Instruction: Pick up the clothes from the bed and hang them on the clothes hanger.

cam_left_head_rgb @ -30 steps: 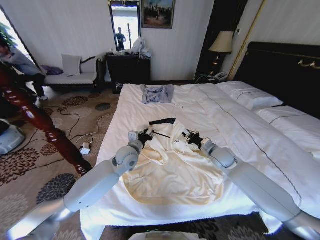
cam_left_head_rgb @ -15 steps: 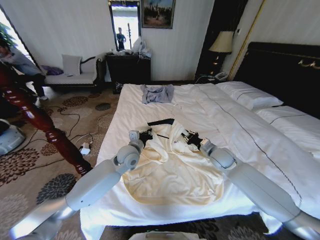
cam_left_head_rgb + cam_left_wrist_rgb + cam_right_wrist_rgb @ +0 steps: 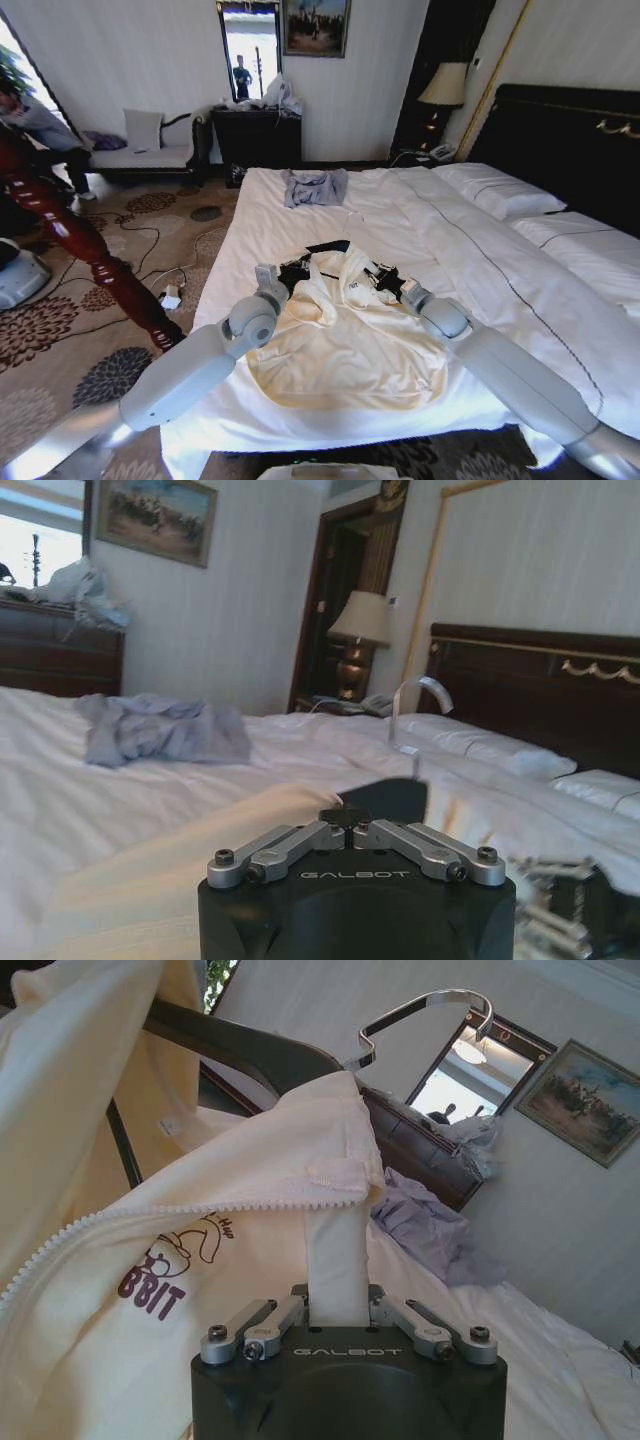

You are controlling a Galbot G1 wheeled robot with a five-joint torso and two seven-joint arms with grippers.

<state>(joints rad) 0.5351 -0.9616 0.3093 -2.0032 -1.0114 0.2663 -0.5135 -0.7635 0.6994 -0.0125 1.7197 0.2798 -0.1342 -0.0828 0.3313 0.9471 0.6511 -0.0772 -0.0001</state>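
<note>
The cream-yellow clothes (image 3: 345,345) lie spread on the white bed (image 3: 480,260), with the zipped collar end farthest from me. The black clothes hanger (image 3: 328,247) lies at that collar. In the right wrist view its dark bar (image 3: 250,1055) and metal hook (image 3: 430,1010) rise out of the collar. My left gripper (image 3: 290,272) is at the collar's left side, shut just in front of the hanger's black end (image 3: 385,798). My right gripper (image 3: 385,280) is at the collar's right side, shut on a strip of the cream fabric (image 3: 335,1250).
A small blue-grey garment (image 3: 315,186) lies at the bed's far end. White pillows (image 3: 500,190) and the dark headboard (image 3: 570,130) are to the right. A thick reddish wooden post (image 3: 80,245) slants over the carpet at the left, with cables (image 3: 170,290) on the floor.
My left gripper has moved slightly up, and the collar and the hanger have shifted a little with it.
</note>
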